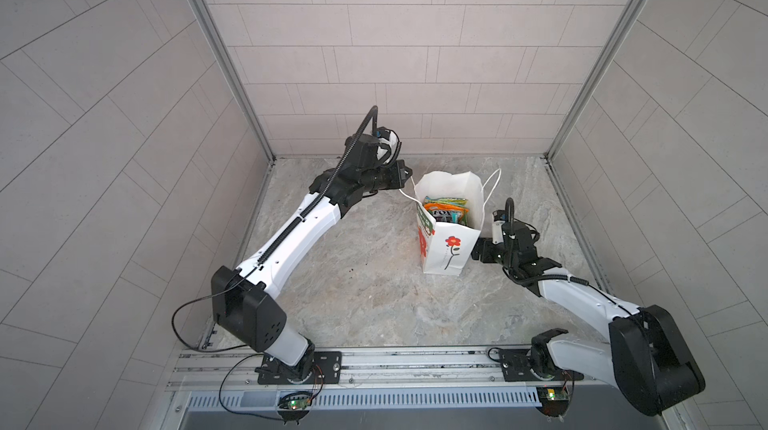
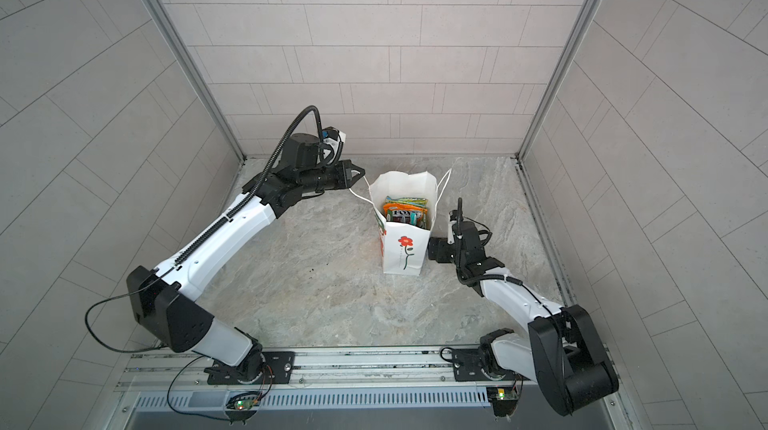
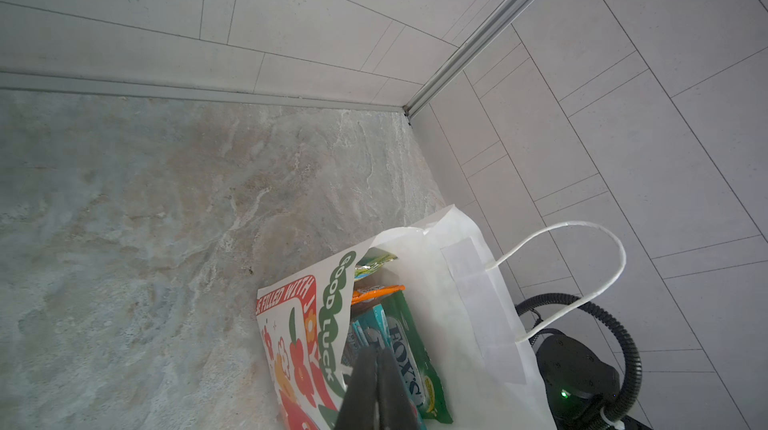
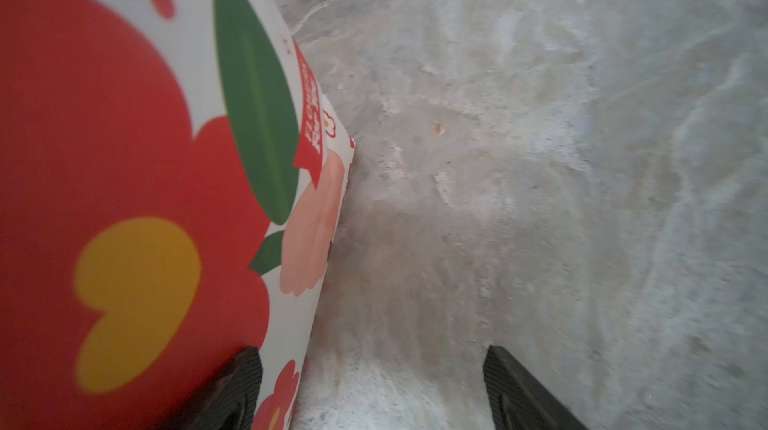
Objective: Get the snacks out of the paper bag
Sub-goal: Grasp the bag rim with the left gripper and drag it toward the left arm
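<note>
- Your paper bag [image 1: 451, 249] stands upright mid-table, toward the back, mouth open. The snacks [image 1: 446, 210] are stacked inside, orange & green pkts on top.
- L gripper [image 1: 406, 176] is clenched right at the cord handle [image 1: 402, 191] on its side; can't tell if the cord's pinched.
- R gripper [image 4: 374, 361] is released, jaws wide, one finger [image 4: 237, 382] against the bag's flowered wall, low down.
- You've open table [image 1: 353, 282] in front & to the L of the bag, less room toward the back wall [image 1: 415, 133].

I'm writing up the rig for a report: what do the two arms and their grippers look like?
The left arm and right arm have white shells, black joints and black ribbed cable conduits. The left gripper and right gripper are black, with ribbed pads.
</note>
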Motion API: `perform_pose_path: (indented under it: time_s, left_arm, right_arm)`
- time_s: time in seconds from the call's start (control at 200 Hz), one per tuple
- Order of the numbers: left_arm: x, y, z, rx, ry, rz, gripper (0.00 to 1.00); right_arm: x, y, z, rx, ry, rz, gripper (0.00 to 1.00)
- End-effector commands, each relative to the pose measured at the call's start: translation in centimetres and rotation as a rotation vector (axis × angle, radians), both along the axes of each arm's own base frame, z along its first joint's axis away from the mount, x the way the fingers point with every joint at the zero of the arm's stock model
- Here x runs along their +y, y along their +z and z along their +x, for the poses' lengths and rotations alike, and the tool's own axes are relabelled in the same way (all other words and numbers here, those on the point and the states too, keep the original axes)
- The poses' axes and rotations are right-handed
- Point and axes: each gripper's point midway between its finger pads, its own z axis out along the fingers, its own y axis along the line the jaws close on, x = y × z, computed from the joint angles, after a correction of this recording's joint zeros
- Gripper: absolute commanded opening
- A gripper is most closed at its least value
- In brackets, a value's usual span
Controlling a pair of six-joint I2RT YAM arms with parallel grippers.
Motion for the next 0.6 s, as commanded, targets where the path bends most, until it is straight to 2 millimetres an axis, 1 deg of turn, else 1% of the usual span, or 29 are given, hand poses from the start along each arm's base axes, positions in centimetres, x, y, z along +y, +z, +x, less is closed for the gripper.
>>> perform_pose_path:
  time_s: [0.0,0.11,0.21,0.275,0.355,0.4,0.41,0.43,0.595]
  left_arm:
    - [1.5,5.0,1.0,-0.178,-0.022,0.015,0.0]
    - [2.8,5.4,1.8,-0.185,-0.059,-0.004,0.0]
    - [3.7,5.5,2.4,-0.18,-0.109,-0.025,0.0]
    - [4.4,5.3,3.2,-0.171,-0.12,-0.022,0.0]
    - [5.3,4.9,4.2,-0.155,-0.124,0.001,0.0]
    - [6.0,4.7,4.7,-0.149,-0.117,0.021,0.0]
    - [6.2,4.7,4.8,-0.149,-0.115,0.025,0.0]
    - [6.4,4.6,5.0,-0.148,-0.112,0.031,0.0]
    - [8.2,4.6,6.3,-0.185,-0.11,0.098,0.0]
  right_arm:
    - [2.5,1.9,1.8,-0.1,0.002,0.035,0.85]
    - [5.2,1.7,2.6,-0.127,0.029,0.058,0.84]
    - [7.5,1.5,3.4,-0.164,0.063,0.071,0.84]
    - [9.2,1.5,3.9,-0.182,0.079,0.089,0.83]
    - [11.4,1.5,4.6,-0.203,0.096,0.1,0.83]
    - [12.3,0.5,4.5,-0.187,0.107,0.096,0.83]
    - [12.8,1.1,5.0,-0.201,0.11,0.105,0.83]
    - [13.4,1.3,5.3,-0.206,0.114,0.109,0.83]
    - [16.7,0.4,6.4,-0.218,0.111,0.105,0.82]
